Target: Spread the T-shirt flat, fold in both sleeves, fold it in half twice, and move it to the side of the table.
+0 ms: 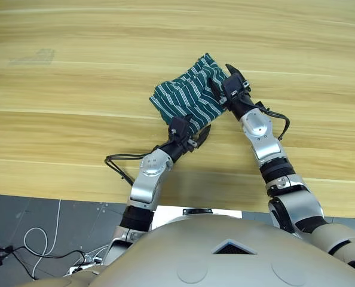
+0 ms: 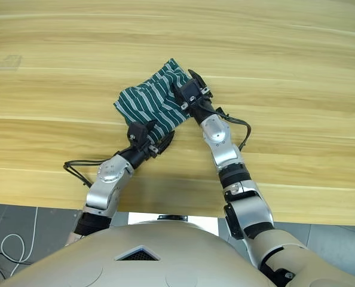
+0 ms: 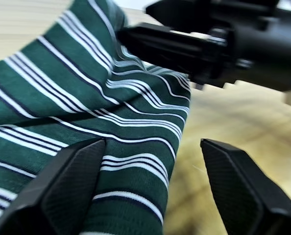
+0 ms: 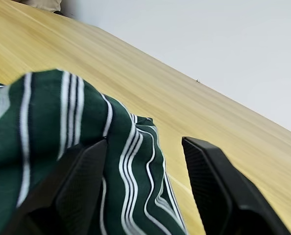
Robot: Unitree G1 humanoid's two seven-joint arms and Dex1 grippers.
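Currently I read the left gripper [image 1: 195,127] as released: fingers spread, one resting on the near hem of the T-shirt [image 1: 186,95], the other over bare table [image 1: 76,119] just beside it. The right gripper [image 1: 224,76] is likewise unclenched, cloth bunched against one finger. The T-shirt lies rumpled between the two grippers.

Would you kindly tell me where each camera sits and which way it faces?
Left eye view: on the head, facing forward and down at the table; both arms, left gripper and right gripper at the T-shirt.
Right eye view: beside it; same scene, same arms.
Left wrist view: on the left wrist, facing along its open fingers at the T-shirt; right gripper beyond.
Right wrist view: on the right wrist, along its open fingers over the T-shirt.
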